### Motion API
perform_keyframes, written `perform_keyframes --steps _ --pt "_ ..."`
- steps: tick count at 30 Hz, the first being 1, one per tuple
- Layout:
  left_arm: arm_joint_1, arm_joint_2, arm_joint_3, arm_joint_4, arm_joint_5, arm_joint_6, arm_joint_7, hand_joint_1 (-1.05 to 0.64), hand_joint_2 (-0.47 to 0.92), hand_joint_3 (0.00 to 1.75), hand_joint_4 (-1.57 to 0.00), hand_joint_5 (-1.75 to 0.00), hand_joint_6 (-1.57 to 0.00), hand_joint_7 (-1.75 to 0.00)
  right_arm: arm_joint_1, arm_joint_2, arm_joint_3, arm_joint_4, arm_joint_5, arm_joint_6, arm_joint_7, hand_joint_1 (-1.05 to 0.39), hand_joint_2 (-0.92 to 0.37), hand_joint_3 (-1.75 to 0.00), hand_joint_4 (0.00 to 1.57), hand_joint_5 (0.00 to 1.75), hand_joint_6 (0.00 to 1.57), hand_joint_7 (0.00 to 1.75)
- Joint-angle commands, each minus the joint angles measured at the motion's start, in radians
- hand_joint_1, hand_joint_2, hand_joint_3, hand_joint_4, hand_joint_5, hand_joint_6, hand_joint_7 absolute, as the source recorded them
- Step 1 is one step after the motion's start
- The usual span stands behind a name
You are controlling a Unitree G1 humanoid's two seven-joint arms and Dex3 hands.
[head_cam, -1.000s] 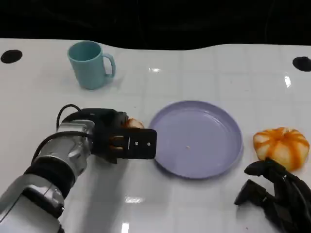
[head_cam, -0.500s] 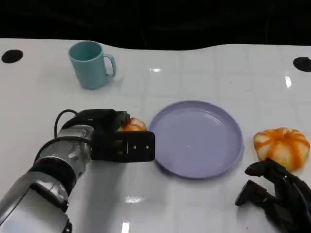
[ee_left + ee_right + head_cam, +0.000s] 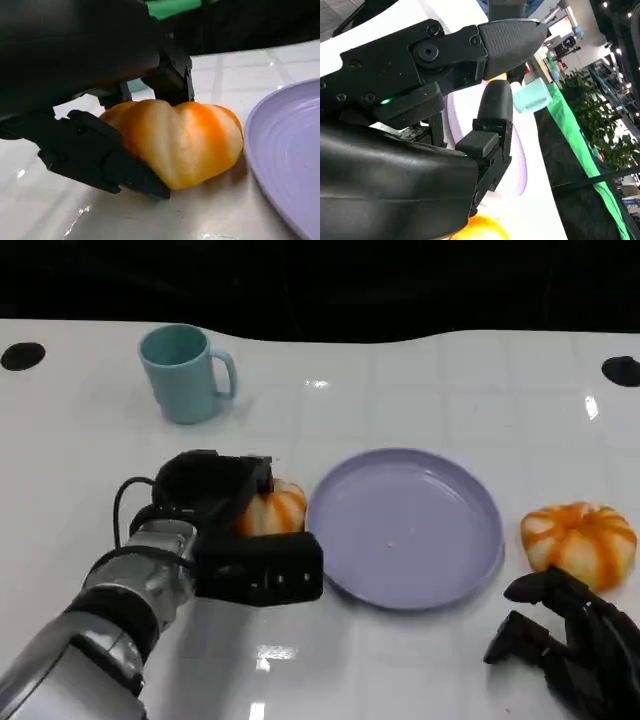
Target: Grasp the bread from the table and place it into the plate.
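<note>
A round bread (image 3: 271, 510) with orange and cream stripes sits just left of the lilac plate (image 3: 470, 540). My left hand (image 3: 235, 535) grips it, fingers behind it and the thumb in front. In the left wrist view the bread (image 3: 185, 140) is clamped between black fingers, its underside at the white table, close to the plate's rim (image 3: 290, 150). My right hand (image 3: 565, 645) rests at the table's near right corner, holding nothing, fingers loosely apart. The right wrist view shows that hand's fingers (image 3: 492, 115) bare.
A second striped bread (image 3: 580, 540) lies right of the plate, just beyond my right hand. A teal mug (image 3: 185, 372) stands at the back left. Dark round holes mark the table's far corners (image 3: 22, 355).
My left hand has closed around the bread and turned it up, so more of its striped top shows. The right hand has not moved.
</note>
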Motion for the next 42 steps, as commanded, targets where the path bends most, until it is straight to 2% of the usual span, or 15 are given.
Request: perform_keyframes --steps 1,2,3,6,8,10,13,19,28,36,42 --pt "0.009 0.022 -0.002 0.012 0.006 -0.028 0.076 -0.23 0.92 0.32 -0.84 -1.75 -0.54 -1.73 0.002 -0.016 -0.01 0.026 0.005 -0.01 0.009 -0.52 -0.92 -0.22 0.67 1.5 0.6 1.18" --pt "0.009 0.023 0.0 0.013 0.003 -0.033 0.081 -0.24 0.92 0.29 -0.84 -1.75 -0.61 -1.51 0.0 -0.016 -0.01 0.03 0.008 -0.01 0.012 -0.51 -0.92 -0.23 0.67 1.51 0.6 1.18" --pt "0.01 0.024 0.012 0.01 -0.007 -0.04 0.096 -0.24 0.92 0.28 -0.84 -1.75 -0.64 -1.41 -0.004 -0.018 -0.011 0.035 0.01 -0.003 0.016 -0.51 -0.92 -0.23 0.67 1.51 0.6 1.19" --pt "0.013 0.025 0.041 0.003 -0.029 -0.059 0.143 -0.18 0.9 0.3 -0.87 -1.75 -0.6 -1.6 -0.011 -0.019 -0.013 0.046 0.014 0.003 0.023 -0.5 -0.92 -0.23 0.66 1.51 0.6 1.18" --pt "0.013 0.024 0.05 0.003 -0.038 -0.061 0.158 -0.16 0.77 0.62 -0.88 -1.75 -0.58 -1.72 -0.013 -0.019 -0.014 0.049 0.016 0.002 0.026 -0.5 -0.92 -0.23 0.66 1.5 0.59 1.17" --pt "0.011 0.025 0.071 -0.003 -0.057 -0.064 0.16 -0.16 0.75 0.75 -0.88 -1.75 -0.59 -1.74 -0.013 -0.017 -0.014 0.048 0.018 0.004 0.024 -0.5 -0.92 -0.23 0.65 1.5 0.59 1.17" --pt "0.01 0.028 0.106 -0.015 -0.09 -0.078 0.148 -0.15 0.73 0.83 -0.88 -1.75 -0.61 -1.75 -0.017 -0.015 -0.016 0.058 0.024 -0.001 0.03 -0.5 -0.92 -0.23 0.65 1.49 0.59 1.16" --pt "0.01 0.033 0.117 -0.04 -0.098 -0.081 0.175 -0.13 0.66 0.92 -0.88 -1.75 -0.63 -1.75 -0.019 -0.018 -0.013 0.064 0.017 -0.01 0.026 -0.51 -0.92 -0.23 0.66 1.49 0.6 1.15" --pt "0.003 0.036 0.109 -0.131 -0.095 -0.256 0.203 -0.15 0.57 1.11 -0.92 -1.75 -0.68 -1.75 -0.022 -0.023 -0.016 0.055 0.028 0.026 0.025 -0.52 -0.92 -0.19 0.66 1.47 0.62 1.14" --pt "0.0 0.036 0.105 -0.136 -0.084 -0.293 0.22 -0.11 0.54 1.13 -0.92 -1.75 -0.7 -1.75 -0.025 -0.023 -0.016 0.061 0.025 0.015 0.031 -0.52 -0.92 -0.21 0.66 1.48 0.61 1.15" --pt "-0.041 -0.022 0.083 -0.162 -0.095 -0.381 0.084 -0.11 0.49 1.23 -0.94 -1.75 -0.75 -1.75 -0.02 -0.022 -0.012 0.06 0.013 -0.005 0.028 -0.52 -0.92 -0.22 0.66 1.48 0.61 1.15"
